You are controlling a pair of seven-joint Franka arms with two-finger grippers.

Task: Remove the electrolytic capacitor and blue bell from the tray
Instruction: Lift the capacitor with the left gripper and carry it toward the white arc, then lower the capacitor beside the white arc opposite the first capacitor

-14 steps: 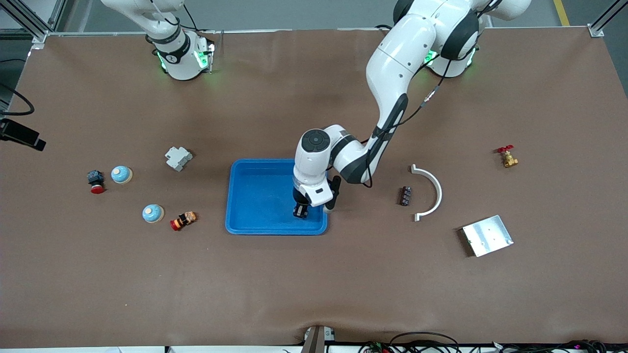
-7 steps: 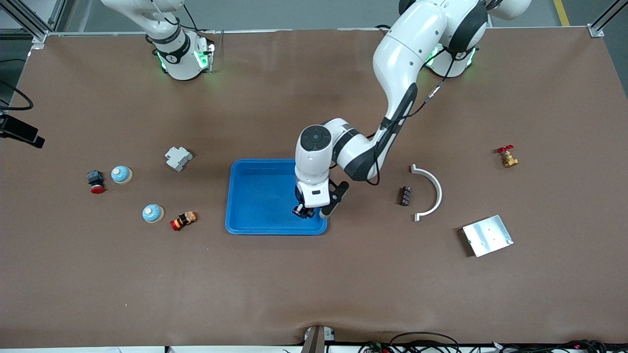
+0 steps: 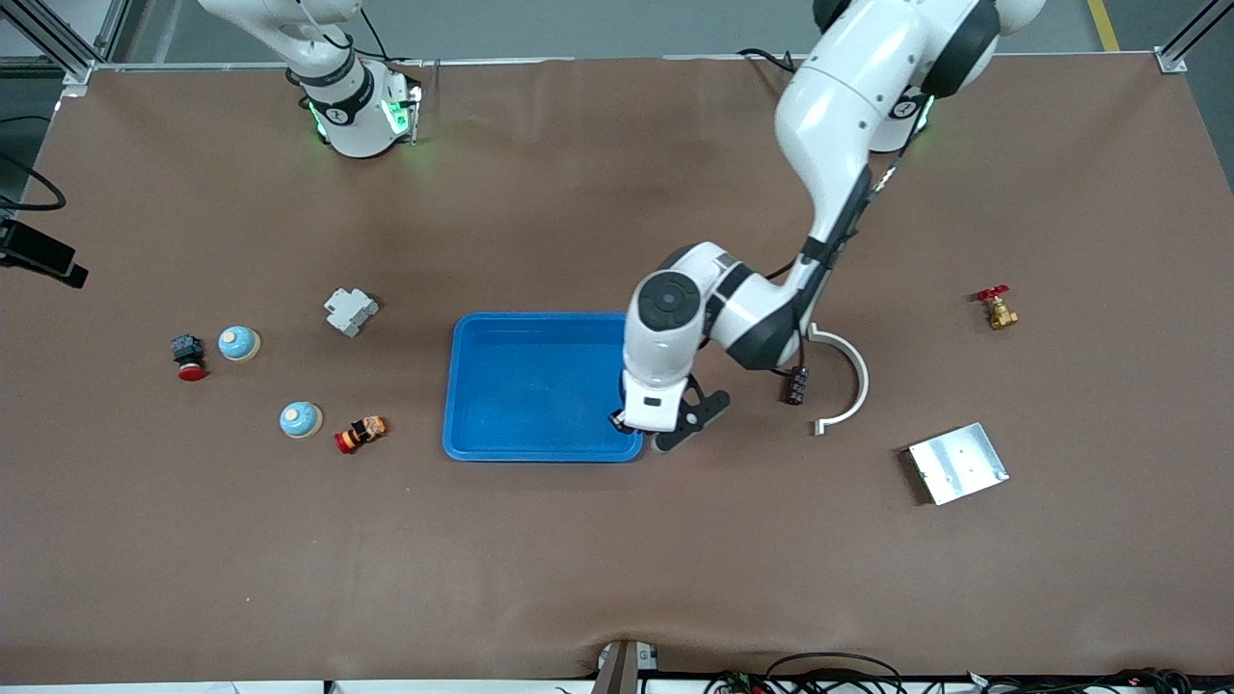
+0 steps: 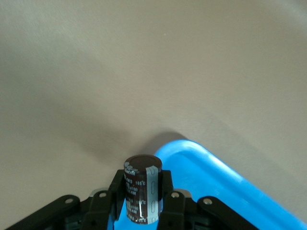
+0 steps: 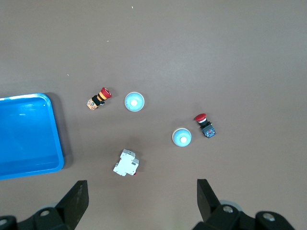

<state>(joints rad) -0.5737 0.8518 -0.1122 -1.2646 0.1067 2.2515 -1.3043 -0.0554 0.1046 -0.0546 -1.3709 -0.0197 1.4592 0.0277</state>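
Over the blue tray's (image 3: 530, 386) corner nearest the left arm's end, my left gripper (image 4: 142, 203) has its jaws clamped on the electrolytic capacitor (image 4: 142, 194) — I should clear the rim, then lower gently onto bare table (image 3: 675, 540). My right gripper (image 5: 144, 203) waits — jaws apart.

The arm hides the tray's (image 3: 521, 386) corner; the capacitor's (image 4: 142, 189) print seems unreadable.

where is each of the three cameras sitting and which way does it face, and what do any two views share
Front view: high across the table, facing both arm bases; shows the left gripper over the tray corner.
Left wrist view: on the left wrist, looking down past its fingers, shut on the capacitor.
Right wrist view: on the waiting right arm, high over two blue bells; its open gripper shows.
Shared: all three show the blue tray.
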